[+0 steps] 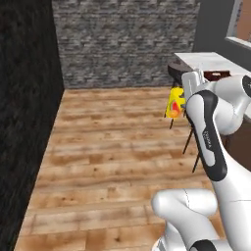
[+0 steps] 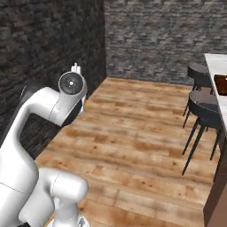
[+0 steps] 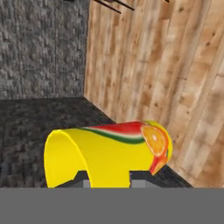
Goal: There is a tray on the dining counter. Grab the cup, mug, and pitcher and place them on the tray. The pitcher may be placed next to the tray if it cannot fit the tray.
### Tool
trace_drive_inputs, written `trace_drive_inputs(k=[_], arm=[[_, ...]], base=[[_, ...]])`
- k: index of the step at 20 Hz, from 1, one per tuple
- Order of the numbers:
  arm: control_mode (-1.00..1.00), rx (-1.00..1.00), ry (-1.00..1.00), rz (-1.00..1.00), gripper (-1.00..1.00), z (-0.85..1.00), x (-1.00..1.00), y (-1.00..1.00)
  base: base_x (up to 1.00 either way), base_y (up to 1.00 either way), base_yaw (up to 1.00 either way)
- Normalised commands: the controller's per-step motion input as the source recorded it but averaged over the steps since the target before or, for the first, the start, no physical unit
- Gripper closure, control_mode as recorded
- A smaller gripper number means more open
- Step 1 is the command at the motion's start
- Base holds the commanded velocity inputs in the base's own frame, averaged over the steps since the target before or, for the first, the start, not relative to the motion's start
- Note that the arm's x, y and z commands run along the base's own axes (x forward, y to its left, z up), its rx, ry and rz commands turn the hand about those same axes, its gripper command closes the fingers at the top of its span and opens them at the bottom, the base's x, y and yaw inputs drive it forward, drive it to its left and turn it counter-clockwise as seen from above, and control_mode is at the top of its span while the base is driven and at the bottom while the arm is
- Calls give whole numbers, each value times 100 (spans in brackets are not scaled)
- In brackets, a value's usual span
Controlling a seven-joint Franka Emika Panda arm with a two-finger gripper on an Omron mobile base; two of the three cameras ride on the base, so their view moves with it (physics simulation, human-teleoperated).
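The gripper [image 3: 105, 180] is clamped on the cup [image 3: 109, 153], carried above the floor. The tray [image 1: 215, 75] on the bench [image 1: 206, 60] awaits it; mug and pitcher remain, I judge.

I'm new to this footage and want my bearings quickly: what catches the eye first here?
The bright yellow cup, printed with fruit slices, held in the gripper above the wooden floor. Beyond it in the left base view, the dining counter carries the dark tray, with black stools beside it.
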Motion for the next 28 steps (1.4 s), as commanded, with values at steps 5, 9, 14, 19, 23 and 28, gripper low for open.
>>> trace_drive_inputs(k=[5, 9, 14, 19, 23, 28], arm=[[100, 0, 0, 0, 100, 0, 0, 0], [100, 0, 0, 0, 100, 0, 0, 0], [100, 0, 0, 0, 100, 0, 0, 0], [100, 0, 0, 0, 100, 0, 0, 0], [100, 0, 0, 0, 100, 0, 0, 0], [100, 0, 0, 0, 100, 0, 0, 0]], base=[[100, 46, -59], [100, 46, -58], [100, 44, -55], [100, 45, -54], [100, 50, -52], [100, 19, -43]])
